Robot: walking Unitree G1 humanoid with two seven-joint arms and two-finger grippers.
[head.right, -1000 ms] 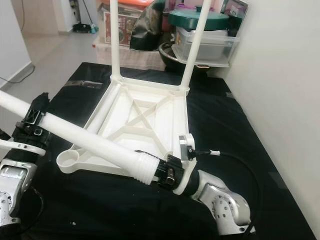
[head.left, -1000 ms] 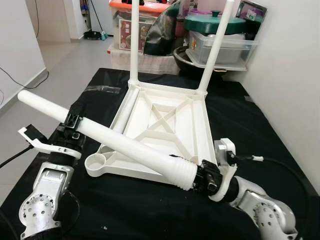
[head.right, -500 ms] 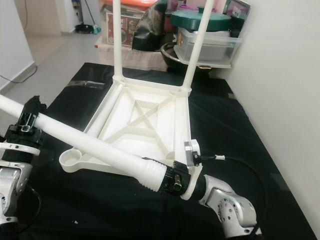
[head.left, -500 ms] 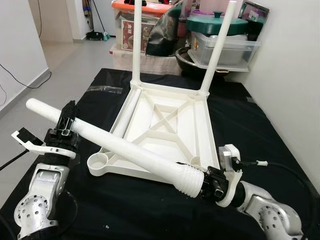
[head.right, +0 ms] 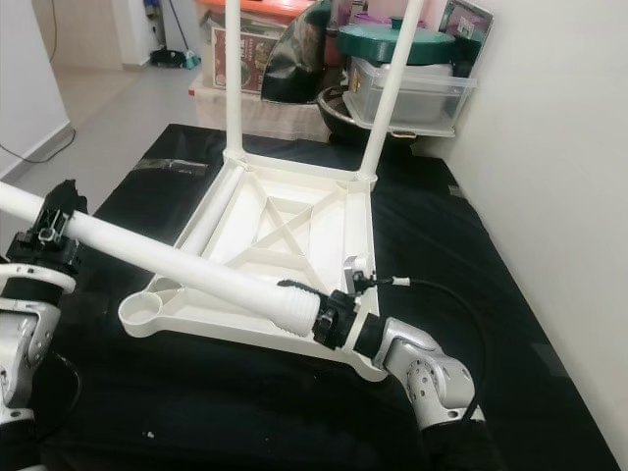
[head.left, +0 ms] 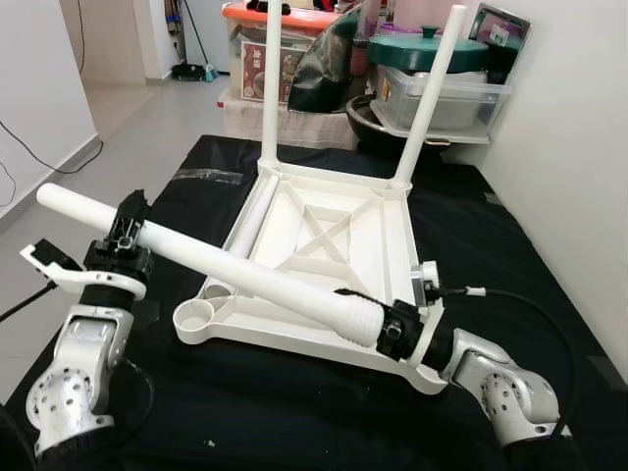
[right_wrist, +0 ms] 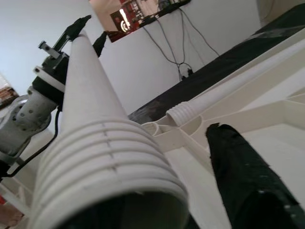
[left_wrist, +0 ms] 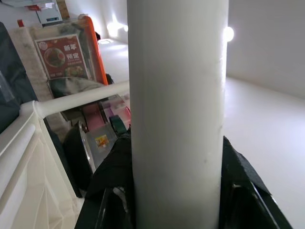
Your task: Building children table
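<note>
In the left eye view, an upturned white children's table [head.left: 324,245] is lying on a black-covered tabletop [head.left: 510,255]. Two legs [head.left: 271,83] are standing upright in its far corners, one more leg [head.left: 253,211] is lying inside along its left rim, and a fourth, loose leg [head.left: 226,265] is being held across its near side. The left end effector [head.left: 126,235] is clamping the smooth far-left part of this loose leg; the right end effector [head.left: 392,330] is open at its ribbed end over the near right corner.

In the right eye view, one empty round socket [head.right: 144,314] is showing at the near left corner.

In the left wrist view, black fingers [left_wrist: 107,174] are closing on both sides of the leg.

In the right wrist view, one black finger [right_wrist: 243,171] is sitting beside the ribbed end.
</note>
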